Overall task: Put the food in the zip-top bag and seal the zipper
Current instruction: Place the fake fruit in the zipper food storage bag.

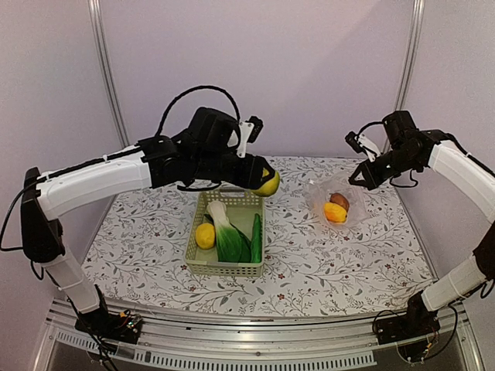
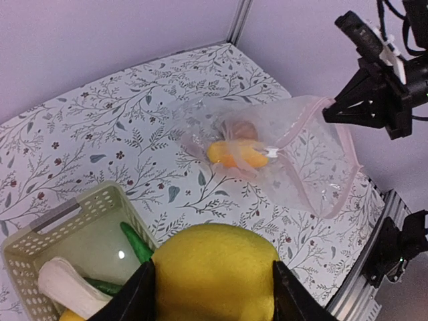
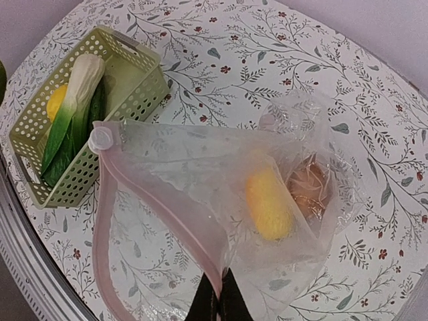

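The round yellow toy lemon [image 1: 268, 184] sits gripped in my left hand [image 2: 214, 291], over the twelve-o'clock rim of the green lattice basket [image 1: 224, 270]. At three o'clock my right hand [image 3: 219, 301] pinches the clear crinkly bag [image 3: 174, 174]; its limp mouth could fold, blocking entry.

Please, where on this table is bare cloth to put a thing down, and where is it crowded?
Free: the strip between the basket and the zip-top bag, the cloth left of the basket, and the near edge before both. Crowded: inside the basket, its far end where the left gripper holds a lemon, and the bag's mouth, pinched by the right gripper.
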Controlling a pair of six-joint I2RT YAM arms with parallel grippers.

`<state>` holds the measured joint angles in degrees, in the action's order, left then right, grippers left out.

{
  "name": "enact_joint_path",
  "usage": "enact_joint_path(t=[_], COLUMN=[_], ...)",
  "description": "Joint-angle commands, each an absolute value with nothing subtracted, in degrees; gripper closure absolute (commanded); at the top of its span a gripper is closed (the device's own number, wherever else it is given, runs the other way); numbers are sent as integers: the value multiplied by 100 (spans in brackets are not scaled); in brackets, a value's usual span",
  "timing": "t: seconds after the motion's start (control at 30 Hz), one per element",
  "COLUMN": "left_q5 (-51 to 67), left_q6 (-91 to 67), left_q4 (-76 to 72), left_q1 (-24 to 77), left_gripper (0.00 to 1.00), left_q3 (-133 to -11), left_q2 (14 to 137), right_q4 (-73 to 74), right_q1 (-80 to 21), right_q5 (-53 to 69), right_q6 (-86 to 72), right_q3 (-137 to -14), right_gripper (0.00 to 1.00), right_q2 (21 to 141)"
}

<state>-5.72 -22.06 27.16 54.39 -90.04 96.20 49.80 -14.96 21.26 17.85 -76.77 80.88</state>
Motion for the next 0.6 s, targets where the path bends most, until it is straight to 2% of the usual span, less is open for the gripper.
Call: enact_joint_path(t=[0.0,0.2,0.37,0.57], left_q5=[-49,596,768,440], left_q6=[-1901,-1914,-1873,-1540], left_q4=[1070,-345,-630,-716], left_q1=[5743,5922,6042,6220], left_gripper=[60,60,60,59], left_q3=[-8882,-8990,-9513,-9979], left_q2=[9504,9855,10469,11173], right_q4=[5186,5414,5595,5832], right_q1=[-1610,-1692,-1739,-1746], right_q5=[2074,2325,2740,3306], right_q6=[1813,1776,1738,1723], right_q3=[-8073,-8400,-8524,-8720], right_gripper=[100,100,100,100], right_q2=[8209,8343,8447,8498])
